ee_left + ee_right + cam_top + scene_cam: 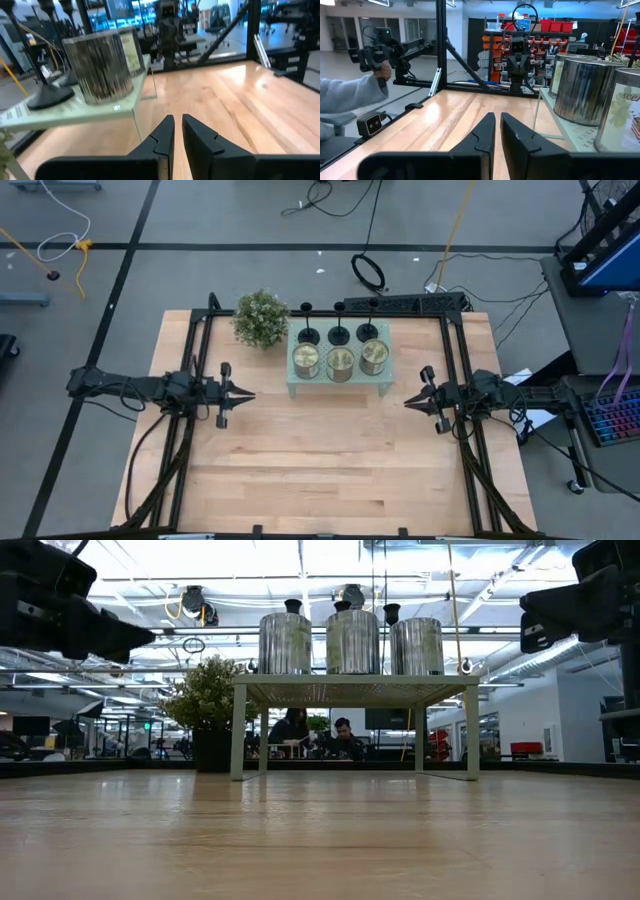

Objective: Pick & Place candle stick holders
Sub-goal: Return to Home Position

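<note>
On my overhead feed, three small matte-black candle stick holders [339,335] stand in a row along the back edge of a pale green, flat-topped shelf [340,388] on thin legs. Each has a round flared base and a thin stem. All three stand upright, long axis vertical, so from above I see each as a dark disc with the stem slanting toward the back. In the low view only their tops show above the jars.

Left of the shelf and well apart from it, the left gripper [250,394] hangs over the light wooden table [320,470]. It points toward the shelf, its two dark fingers drawn together with only a sliver between them.

A small bushy green plant [261,317] sits just beside the shelf's back left corner.

On the shelf in front of the holders stand three ribbed, shiny silver cylindrical jars [340,361] with paper labels, close together.

Right of the shelf, the right gripper [407,401] hangs likewise, pointing toward it, fingers together, holding nothing.
</note>
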### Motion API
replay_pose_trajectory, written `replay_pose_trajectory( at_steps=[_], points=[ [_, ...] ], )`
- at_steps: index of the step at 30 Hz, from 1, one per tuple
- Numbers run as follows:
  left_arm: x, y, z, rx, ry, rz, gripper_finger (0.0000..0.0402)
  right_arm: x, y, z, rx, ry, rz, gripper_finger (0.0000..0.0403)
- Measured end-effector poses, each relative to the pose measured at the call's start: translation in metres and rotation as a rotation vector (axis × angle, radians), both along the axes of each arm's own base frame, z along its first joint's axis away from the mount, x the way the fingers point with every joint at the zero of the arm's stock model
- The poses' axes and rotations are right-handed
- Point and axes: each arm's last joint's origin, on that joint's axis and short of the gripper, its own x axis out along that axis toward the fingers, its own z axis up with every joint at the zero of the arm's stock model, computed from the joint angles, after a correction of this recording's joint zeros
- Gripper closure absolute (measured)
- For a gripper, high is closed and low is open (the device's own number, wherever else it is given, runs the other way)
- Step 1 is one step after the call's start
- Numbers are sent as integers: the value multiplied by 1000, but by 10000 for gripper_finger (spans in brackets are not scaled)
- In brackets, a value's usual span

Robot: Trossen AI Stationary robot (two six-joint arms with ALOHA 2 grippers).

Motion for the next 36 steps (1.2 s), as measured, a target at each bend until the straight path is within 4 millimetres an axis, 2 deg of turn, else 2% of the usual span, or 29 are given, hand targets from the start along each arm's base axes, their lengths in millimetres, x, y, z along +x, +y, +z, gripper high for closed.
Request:
replay_pose_trajectory(
  at_steps=[10, 21, 36],
  points=[
    [-1, 0, -9, -39, 97, 3, 357, 0, 0, 0, 10, 2, 3, 383],
    [-1, 0, -9, -145, 98, 12, 357, 0, 0, 0, 8, 2, 4, 383],
    [-1, 0, -9, -132, 94, 11, 357, 0, 0, 0, 8, 3, 4, 382]
  ],
)
